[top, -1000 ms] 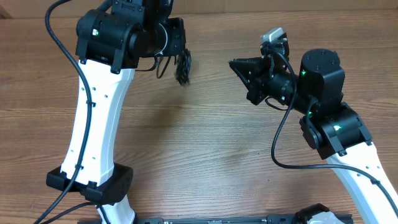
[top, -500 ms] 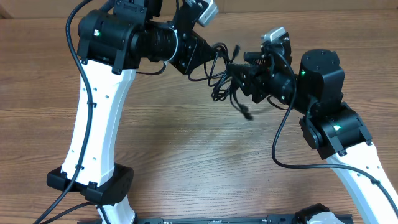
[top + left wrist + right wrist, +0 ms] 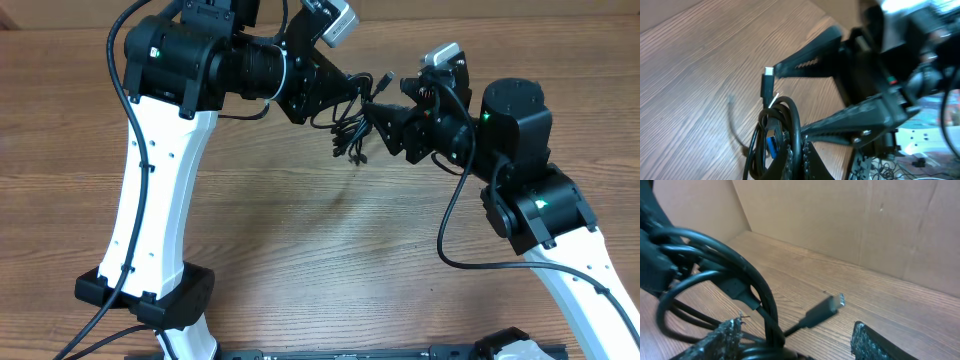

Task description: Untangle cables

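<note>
Left jaws are clamped shut on the cables point(image 3: 781, 131), pinching the coiled middle so the loops and ends hang free. That anchors the clump for the other arm to work on. The bundle is up in the air between the two arms, off the desk point(image 3: 695, 75).

Right jaws are spread wide and grip nothing. The pads point(image 3: 722, 337) sit either side of a gap, and the cable loops crowd its left side. This looks like lining up to pinch one strand while the left holds the rest.

A loose plug point(image 3: 832, 304) with a silver tip pokes out into that gap. It is the likely target, since a free end draws out most easily.

The cords are too dense to count or to see where they cross. It is all one clump, so untangling has barely begun.

A cardboard wall point(image 3: 840, 220) stands behind the desk.
</note>
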Tool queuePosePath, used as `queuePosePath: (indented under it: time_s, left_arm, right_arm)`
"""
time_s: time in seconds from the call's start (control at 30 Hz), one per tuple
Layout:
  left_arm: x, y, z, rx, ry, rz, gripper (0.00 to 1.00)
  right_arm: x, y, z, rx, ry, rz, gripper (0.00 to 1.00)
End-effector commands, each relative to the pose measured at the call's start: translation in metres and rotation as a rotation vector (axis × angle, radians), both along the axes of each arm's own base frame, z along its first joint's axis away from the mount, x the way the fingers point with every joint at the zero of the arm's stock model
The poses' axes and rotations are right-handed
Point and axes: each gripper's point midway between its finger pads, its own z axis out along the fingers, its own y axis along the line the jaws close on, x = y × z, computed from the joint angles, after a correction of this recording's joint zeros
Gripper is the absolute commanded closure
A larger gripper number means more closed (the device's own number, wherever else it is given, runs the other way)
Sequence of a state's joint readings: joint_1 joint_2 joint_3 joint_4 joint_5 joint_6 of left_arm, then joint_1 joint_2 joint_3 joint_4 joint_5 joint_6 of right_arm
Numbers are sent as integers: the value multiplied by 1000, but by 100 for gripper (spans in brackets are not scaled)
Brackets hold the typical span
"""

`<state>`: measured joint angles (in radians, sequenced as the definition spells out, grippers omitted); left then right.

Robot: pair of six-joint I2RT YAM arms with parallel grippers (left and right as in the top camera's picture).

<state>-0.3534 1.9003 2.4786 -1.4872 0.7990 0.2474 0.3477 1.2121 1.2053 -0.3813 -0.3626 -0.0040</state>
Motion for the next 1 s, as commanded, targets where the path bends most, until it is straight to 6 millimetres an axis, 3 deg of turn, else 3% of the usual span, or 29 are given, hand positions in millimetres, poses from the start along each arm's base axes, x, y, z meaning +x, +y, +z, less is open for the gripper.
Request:
queuePosePath:
  time_s: [0.0, 0.1, 0.13, 0.23, 0.3, 0.33, 0.5, 0.7, 0.87, 0.97]
  left_arm:
    - [-12, -7, 19, -83, -22, -68, 96]
    - [-11, -8, 19, -84, -20, -64, 96]
    - [-11, -7, 19, -84, -21, -63, 96]
    - [-9, -6, 18, -74, -26, -54, 96]
    - [-7, -6, 18, -72, -27, -45, 96]
    - [-4, -5, 17, -64, -21, -22, 96]
    - [24, 9, 7, 7, 31, 197, 96]
    - [25, 8, 9, -8, 45, 206, 96]
    - [16, 1, 15, -49, 65, 157, 96]
    - [9, -4, 20, -86, 83, 115, 96]
  right_arm:
    - [5, 5, -3, 0, 7, 20, 30]
    - [8, 7, -8, -2, 17, 24, 32]
    - [8, 7, -8, -2, 20, 27, 39]
    - [7, 8, -8, -1, 20, 31, 75]
    - [7, 8, -8, -1, 20, 31, 92]
    - [7, 8, -8, -1, 22, 31, 96]
    - [2, 12, -9, 8, 32, 64, 96]
    - [0, 14, -8, 15, 31, 82, 95]
    - [1, 15, -5, 20, 18, 85, 69]
    - [0, 17, -1, 29, 5, 99, 61]
